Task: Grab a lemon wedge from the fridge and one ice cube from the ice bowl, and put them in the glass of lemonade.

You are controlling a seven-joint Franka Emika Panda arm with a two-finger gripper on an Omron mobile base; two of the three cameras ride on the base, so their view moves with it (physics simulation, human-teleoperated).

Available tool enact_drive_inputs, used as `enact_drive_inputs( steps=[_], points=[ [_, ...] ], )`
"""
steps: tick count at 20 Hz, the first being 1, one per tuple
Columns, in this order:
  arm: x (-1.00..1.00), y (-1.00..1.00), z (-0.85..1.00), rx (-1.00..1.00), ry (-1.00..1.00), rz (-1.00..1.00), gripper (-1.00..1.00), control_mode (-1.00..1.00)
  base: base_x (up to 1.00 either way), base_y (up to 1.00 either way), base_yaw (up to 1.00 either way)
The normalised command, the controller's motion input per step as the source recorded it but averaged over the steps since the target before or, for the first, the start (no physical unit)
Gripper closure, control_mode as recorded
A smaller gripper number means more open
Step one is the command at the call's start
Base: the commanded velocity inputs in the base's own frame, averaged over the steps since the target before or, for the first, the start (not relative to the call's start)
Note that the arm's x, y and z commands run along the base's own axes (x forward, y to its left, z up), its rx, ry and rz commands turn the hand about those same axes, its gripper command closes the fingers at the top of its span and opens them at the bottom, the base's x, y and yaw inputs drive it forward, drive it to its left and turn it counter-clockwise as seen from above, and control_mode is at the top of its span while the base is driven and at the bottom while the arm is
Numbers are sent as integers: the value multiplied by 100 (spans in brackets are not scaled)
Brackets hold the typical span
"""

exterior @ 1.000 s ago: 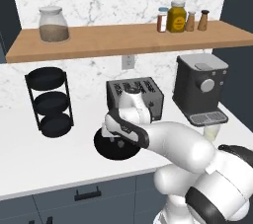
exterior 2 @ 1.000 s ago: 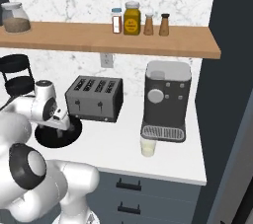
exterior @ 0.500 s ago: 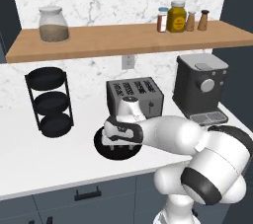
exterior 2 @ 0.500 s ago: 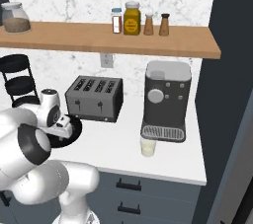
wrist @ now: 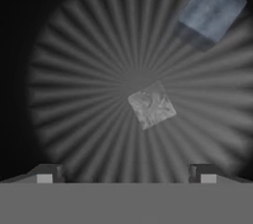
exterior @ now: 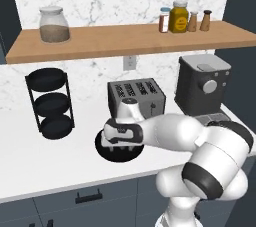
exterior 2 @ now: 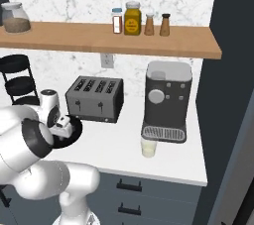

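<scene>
My gripper (wrist: 126, 173) hangs over the ice bowl (exterior: 111, 153) on the counter (exterior: 40, 161), just in front of the toaster (exterior: 136, 96). My wrist hides most of the bowl from behind. Jaws spread wide, empty; one ice cube (wrist: 151, 105) lies ahead of them, right of their midline, another ice cube (wrist: 211, 11) near the rim.
</scene>
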Motion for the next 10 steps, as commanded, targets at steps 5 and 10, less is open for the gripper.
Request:
enact_drive_inputs(
  steps=[5, 10],
  points=[
    [53, 0, 0, 0, 0, 2, -100, -100, 0, 0, 0],
    [21, 0, 0, 0, 0, 0, -100, -100, 0, 0, 0]
  ],
)
